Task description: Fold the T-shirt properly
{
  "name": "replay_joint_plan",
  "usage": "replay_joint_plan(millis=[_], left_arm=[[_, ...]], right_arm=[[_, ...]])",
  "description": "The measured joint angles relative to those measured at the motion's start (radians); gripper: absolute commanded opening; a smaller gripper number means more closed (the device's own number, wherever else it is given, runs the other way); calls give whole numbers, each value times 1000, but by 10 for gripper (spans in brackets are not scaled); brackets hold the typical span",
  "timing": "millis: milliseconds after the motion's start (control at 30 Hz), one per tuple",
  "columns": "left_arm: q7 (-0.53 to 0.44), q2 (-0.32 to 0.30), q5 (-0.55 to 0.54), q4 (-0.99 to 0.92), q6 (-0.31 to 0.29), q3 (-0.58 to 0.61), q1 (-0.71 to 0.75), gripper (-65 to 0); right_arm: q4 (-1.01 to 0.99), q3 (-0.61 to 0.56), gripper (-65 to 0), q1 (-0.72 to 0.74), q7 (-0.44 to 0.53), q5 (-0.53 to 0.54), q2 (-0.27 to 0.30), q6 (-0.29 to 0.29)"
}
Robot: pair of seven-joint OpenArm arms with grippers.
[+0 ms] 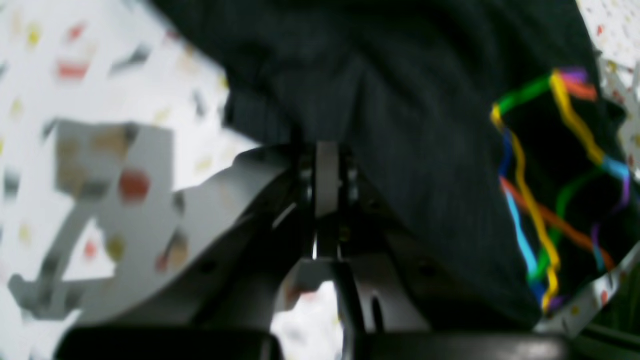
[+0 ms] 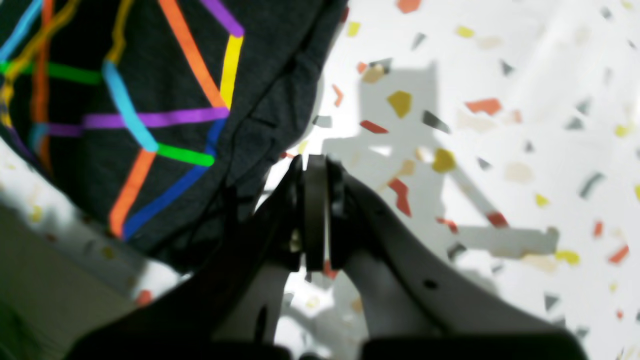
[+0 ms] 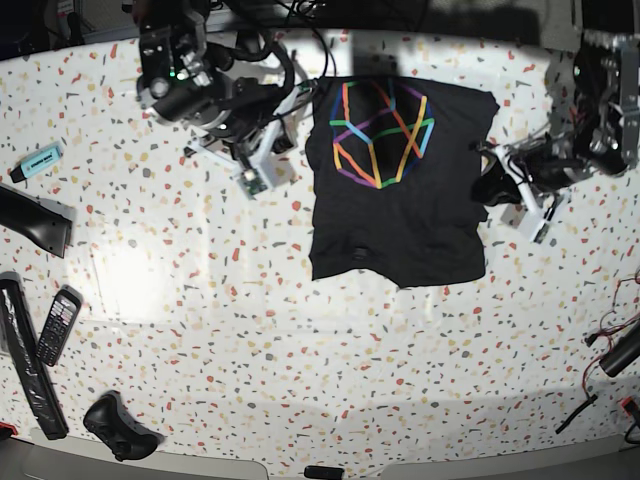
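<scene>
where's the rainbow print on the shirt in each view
left wrist: rainbow print at the right edge, crumpled.
right wrist: upper left, on the black T-shirt.
base: top centre, on the shirt's upper half.
Shared landmark: the speckled tabletop under the shirt.

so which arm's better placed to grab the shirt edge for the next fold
Left, probably: its fingers hover near the T-shirt edge, on the base view's right. The right gripper stands off over bare table.

Black T-shirt [image 3: 400, 200] with rainbow line print; white table [image 3: 250, 330] speckled multicolour.
</scene>
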Motion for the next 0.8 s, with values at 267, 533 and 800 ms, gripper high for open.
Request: replay_joint_plan(millis=[267,533,800], left_arm=[[75,-5,-131,185,2,-280,244,-650],[127,1,-188,215,-30,-472,478,-650],[159,26,-191,216,-52,-587,616,-650]], right_arm=[[185,191,-650,-181,-57,26,-1,0],[309,338,-650,-459,-69,183,-3,0],[312,393,-650,-663,-122,232,-3,0]])
